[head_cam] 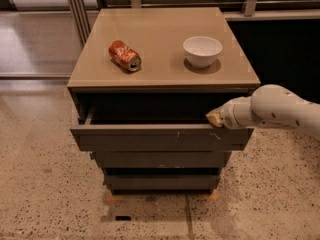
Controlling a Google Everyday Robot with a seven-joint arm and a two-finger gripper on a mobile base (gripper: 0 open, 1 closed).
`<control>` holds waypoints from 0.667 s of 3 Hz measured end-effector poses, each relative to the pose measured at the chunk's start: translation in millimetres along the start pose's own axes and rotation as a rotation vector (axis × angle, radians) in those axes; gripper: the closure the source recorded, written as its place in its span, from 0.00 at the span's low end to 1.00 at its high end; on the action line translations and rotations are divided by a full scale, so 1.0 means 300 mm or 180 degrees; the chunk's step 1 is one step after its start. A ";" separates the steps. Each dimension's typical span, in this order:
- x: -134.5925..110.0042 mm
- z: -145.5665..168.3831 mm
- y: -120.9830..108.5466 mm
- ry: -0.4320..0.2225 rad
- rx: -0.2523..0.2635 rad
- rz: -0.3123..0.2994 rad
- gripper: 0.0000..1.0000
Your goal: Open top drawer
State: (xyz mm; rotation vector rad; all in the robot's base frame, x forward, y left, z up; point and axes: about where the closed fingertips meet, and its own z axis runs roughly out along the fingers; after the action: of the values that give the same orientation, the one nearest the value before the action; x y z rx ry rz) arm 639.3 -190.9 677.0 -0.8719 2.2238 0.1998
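Observation:
The top drawer [160,138] of a small cabinet stands pulled out toward me. Its flat dark grey-brown front carries small white scratches near the middle and right, and the inside is in shadow. My gripper [215,118] sits at the right end of the drawer's top edge, on the end of my white arm [280,109], which comes in from the right. The two lower drawer fronts [161,160] below are closed.
On the tan cabinet top [160,39] lie a red soda can [125,55] on its side at the left and a white bowl [202,50] at the right. Speckled floor surrounds the cabinet. A railing and glass panels stand behind.

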 end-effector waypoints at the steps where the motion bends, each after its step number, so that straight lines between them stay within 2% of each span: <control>1: -0.003 -0.003 0.000 0.0000 0.0000 0.0000 1.00; 2: 0.075 -0.053 0.070 0.0015 -0.0271 0.0060 1.00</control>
State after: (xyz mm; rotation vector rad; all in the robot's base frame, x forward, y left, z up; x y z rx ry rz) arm 605.2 -193.0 670.9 -0.8979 2.2424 0.3035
